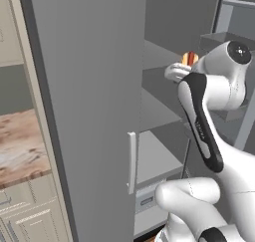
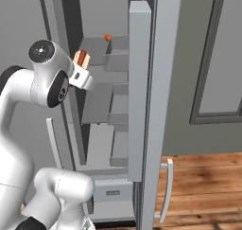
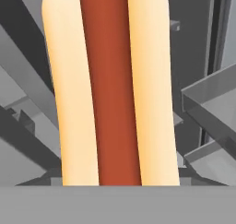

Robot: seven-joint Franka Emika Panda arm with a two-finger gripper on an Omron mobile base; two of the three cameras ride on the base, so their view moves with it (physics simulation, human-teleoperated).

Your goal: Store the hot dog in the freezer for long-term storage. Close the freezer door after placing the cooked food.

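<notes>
The hot dog (image 2: 82, 58) is held upright at the tip of the gripper (image 2: 81, 69), whose fingers are closed on its lower end, inside the open freezer (image 2: 97, 101) — level with the upper grey shelves (image 1: 159, 79). The freezer door (image 2: 140, 89) is swung wide open — a tiny round red item (image 2: 108, 37) is seen on a higher shelf
</notes>
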